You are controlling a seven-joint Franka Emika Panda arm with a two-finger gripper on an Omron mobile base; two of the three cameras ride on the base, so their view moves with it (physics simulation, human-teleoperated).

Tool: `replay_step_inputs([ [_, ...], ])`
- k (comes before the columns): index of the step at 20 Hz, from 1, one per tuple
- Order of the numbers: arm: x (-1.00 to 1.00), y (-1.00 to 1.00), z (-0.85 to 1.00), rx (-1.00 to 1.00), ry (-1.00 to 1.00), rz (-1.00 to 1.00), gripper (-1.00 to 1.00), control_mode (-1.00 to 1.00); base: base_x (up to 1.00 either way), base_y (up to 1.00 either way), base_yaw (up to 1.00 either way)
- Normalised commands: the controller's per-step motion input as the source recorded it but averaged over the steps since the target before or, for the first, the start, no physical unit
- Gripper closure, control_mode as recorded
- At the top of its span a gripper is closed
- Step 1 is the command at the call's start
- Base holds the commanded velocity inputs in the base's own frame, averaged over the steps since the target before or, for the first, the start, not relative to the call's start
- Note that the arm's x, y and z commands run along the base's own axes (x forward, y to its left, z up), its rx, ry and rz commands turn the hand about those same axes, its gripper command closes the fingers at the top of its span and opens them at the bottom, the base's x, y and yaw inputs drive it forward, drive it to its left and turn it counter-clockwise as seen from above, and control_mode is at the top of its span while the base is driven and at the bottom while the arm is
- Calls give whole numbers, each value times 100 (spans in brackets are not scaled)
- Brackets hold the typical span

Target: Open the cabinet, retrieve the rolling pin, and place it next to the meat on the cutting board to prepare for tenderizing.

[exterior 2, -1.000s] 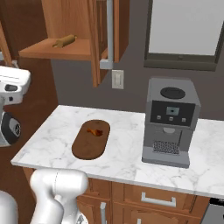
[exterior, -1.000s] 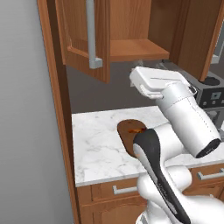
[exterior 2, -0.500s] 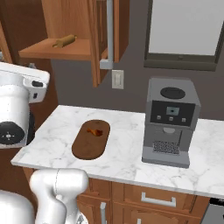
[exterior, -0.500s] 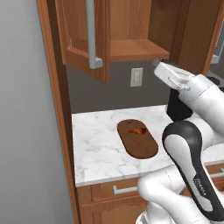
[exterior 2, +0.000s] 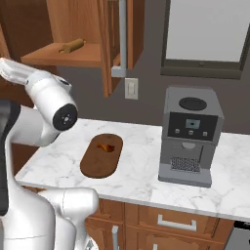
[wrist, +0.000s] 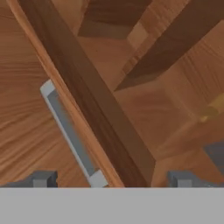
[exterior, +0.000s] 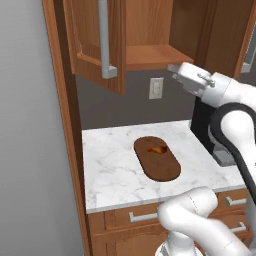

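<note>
Reddish-brown panelled cabinet [exterior 2: 93, 29] standing open, slim tan rolling pin [exterior 2: 72, 46] lying on its shelf, gripper [wrist: 112, 179] fingers spread apart, oval dark cutting board [exterior: 157, 158] bearing meat [exterior: 158, 148].

My cabinet [exterior: 150, 30] is reddish-brown grained wood with smooth brushed-metal bar handles [exterior: 104, 37]. The counter [exterior: 115, 170] is glossy white marble, veined grey. The cutting board [exterior: 157, 158] is dark matt wood.
</note>
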Motion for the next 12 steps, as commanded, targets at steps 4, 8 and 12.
replay_step_inputs([
  [4,51,28,-22,7,11,24,-100,-100,0,0,0],
  [8,23,61,-30,5,1,15,-100,-100,0,0,0],
  [12,29,50,-17,5,0,9,-100,-100,0,0,0],
])
